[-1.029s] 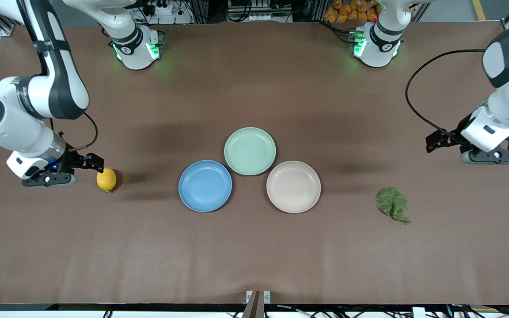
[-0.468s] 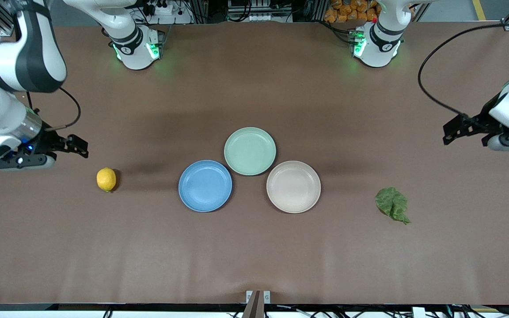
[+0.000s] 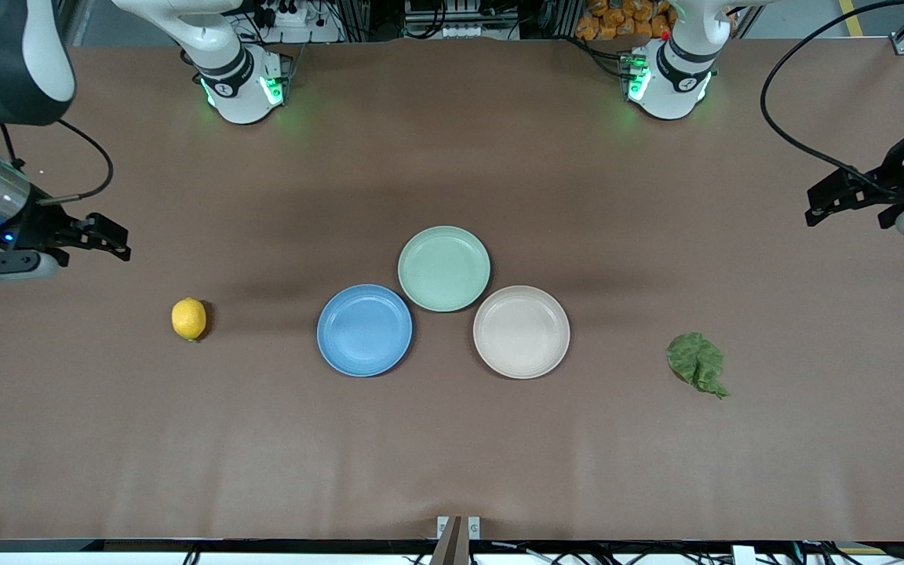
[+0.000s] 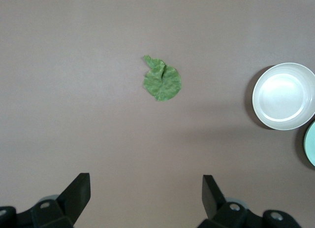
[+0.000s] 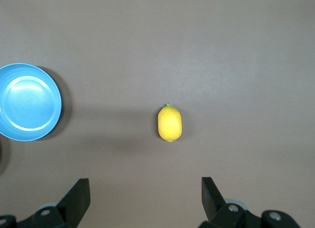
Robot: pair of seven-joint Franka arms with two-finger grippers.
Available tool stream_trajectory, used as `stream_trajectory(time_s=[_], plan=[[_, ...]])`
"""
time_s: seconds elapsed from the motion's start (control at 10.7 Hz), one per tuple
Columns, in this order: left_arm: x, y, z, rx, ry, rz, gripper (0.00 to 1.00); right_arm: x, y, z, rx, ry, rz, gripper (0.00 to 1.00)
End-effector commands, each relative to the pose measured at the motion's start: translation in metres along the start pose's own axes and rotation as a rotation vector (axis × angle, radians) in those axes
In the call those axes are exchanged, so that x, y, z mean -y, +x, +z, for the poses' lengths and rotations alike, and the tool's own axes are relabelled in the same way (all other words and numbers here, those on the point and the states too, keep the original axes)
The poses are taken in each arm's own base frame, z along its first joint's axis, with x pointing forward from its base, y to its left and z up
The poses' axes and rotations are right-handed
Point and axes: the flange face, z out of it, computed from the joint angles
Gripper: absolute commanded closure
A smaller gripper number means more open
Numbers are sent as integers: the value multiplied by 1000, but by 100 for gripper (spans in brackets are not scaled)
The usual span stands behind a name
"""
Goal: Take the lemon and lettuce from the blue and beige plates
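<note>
The yellow lemon [image 3: 189, 318] lies on the bare table toward the right arm's end, apart from the empty blue plate [image 3: 364, 329]. The green lettuce leaf [image 3: 697, 362] lies on the table toward the left arm's end, apart from the empty beige plate [image 3: 521, 331]. My right gripper [image 3: 117, 238] is open and empty, up over the table's end. The right wrist view shows its jaws [image 5: 145, 188] apart, with the lemon [image 5: 169, 123] and blue plate [image 5: 29, 101] below. My left gripper [image 3: 813, 208] is open and empty; its wrist view [image 4: 146, 188] shows the lettuce [image 4: 162, 81] and beige plate [image 4: 284, 96].
An empty pale green plate [image 3: 444, 267] touches the blue and beige plates, farther from the front camera than both. The two arm bases [image 3: 240, 82] [image 3: 668, 78] stand along the table's back edge.
The right gripper has risen away from the lemon toward the table's end. The left gripper has also risen and drawn away from the lettuce. Lemon and lettuce have not moved.
</note>
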Motion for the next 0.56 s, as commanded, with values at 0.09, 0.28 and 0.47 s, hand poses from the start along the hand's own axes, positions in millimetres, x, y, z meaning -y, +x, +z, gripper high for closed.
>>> stream_trajectory(time_s=[0.09, 0.28, 0.47], plan=[[1, -4, -21, 24, -20, -10, 0, 5, 8, -44, 25, -11, -19, 0], [2, -5, -24, 21, -16, -14, 0, 9, 3, -68, 21, -19, -25, 0], [2, -6, -24, 27, -18, -12, 0, 16, 0, -76, 12, -21, -35, 0]])
